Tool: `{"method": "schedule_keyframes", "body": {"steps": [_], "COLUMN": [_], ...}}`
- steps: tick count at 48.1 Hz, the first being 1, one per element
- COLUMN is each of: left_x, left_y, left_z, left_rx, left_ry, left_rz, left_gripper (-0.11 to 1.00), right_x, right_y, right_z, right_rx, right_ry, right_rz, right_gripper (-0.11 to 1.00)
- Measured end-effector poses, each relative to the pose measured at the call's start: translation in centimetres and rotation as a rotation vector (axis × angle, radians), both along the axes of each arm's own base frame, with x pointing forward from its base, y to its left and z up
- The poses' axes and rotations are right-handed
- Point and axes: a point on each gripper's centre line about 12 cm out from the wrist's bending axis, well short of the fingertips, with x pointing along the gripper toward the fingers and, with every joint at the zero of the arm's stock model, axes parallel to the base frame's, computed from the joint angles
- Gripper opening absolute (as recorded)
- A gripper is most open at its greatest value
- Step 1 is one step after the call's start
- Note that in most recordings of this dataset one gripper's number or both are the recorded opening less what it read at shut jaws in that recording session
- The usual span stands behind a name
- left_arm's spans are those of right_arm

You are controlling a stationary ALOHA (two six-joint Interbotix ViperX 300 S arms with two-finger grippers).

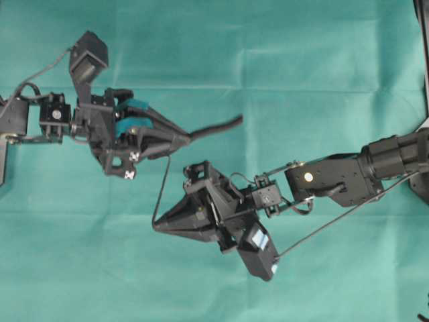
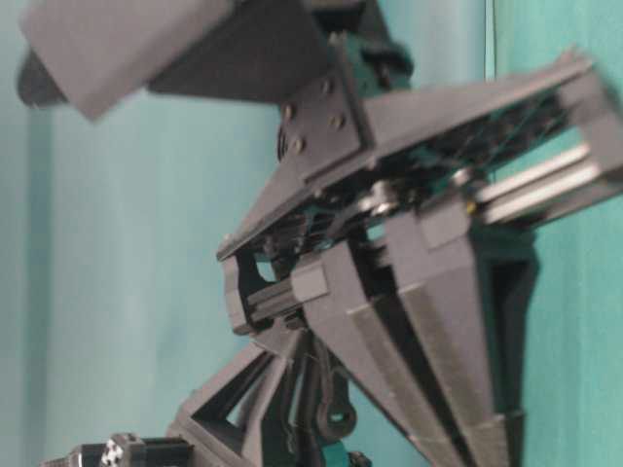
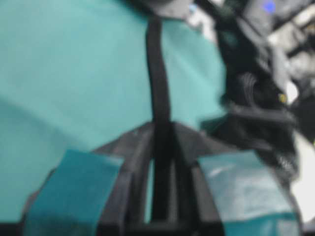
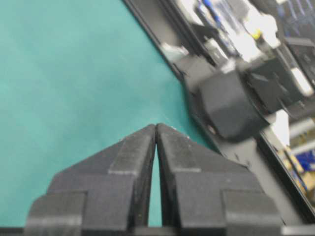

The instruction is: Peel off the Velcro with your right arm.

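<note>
Where teal cloth [image 1: 281,54] covers all, right arm [image 1: 348,178] reaching in, its gripper [image 1: 155,226] clenched on a thin peeled layer; left gripper [image 1: 190,138] clamped on the Velcro [image 1: 216,127], strip jutting rightward above cloth.

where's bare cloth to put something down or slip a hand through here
Free: the green cloth along the top edge above both arms, and the lower left corner below the left hand. Crowded: the centre, where the left hand pinches the Velcro and a thin peeled strand runs down to the right hand. The right arm and its cable cross the lower right.
</note>
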Motion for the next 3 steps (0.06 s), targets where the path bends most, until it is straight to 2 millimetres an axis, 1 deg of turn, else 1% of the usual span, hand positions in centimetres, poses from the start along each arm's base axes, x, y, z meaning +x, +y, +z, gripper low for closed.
{"method": "schedule_keyframes", "body": {"steps": [3], "left_x": [0.0], "left_y": [0.05], "left_z": [0.0], "left_rx": [-0.002], "left_ry": [0.0], "left_rz": [0.002], "left_gripper": [0.1], "right_x": [-0.03], "right_y": [0.14], "right_z": [0.0], "right_rx": [0.0], "right_ry": [0.0], "right_rz": [0.003], "right_gripper": [-0.09]}}
